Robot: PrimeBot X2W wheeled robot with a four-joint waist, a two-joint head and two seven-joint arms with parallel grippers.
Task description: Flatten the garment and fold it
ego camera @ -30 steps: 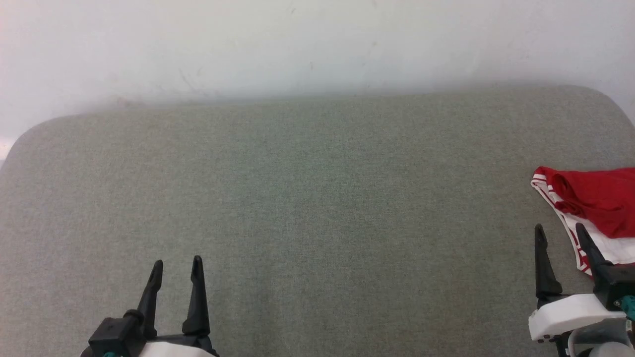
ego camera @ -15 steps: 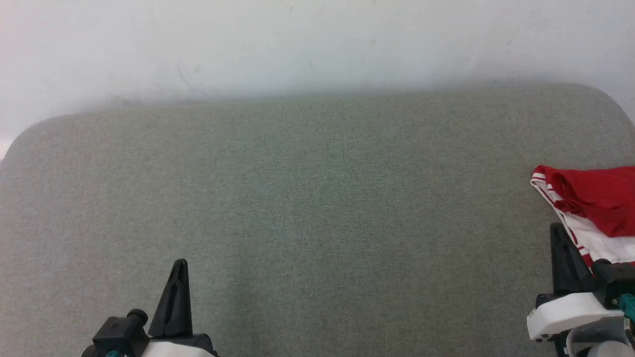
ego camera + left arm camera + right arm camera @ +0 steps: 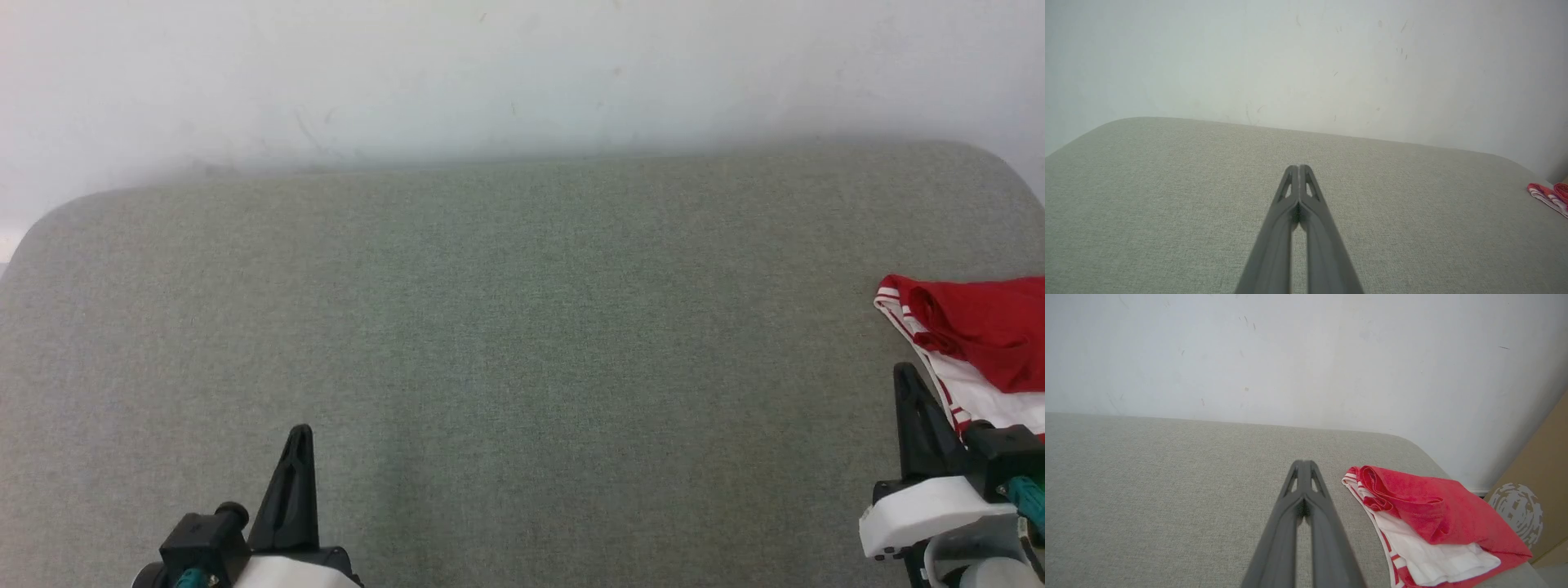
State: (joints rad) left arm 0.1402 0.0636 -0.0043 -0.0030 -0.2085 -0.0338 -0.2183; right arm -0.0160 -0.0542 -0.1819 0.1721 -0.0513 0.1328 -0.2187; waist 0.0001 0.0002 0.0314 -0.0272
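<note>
Garment (image 3: 980, 331) lies bunched just beside the right gripper (image 3: 903, 374); it and the left gripper (image 3: 300, 433) are closed, empty.

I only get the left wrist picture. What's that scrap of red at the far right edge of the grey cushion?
Observer: A red garment, loosely bunched, with white fabric and red-and-white striped trim showing below the red folds.
Operator: Is anything holding it?
Observer: No. The right fingers are pressed shut and empty, beside its striped edge, with bare grey cushion between.
Operator: Anything past it?
Observer: A brown cardboard panel with a pale printed mark stands beyond the cushion's corner.
</note>
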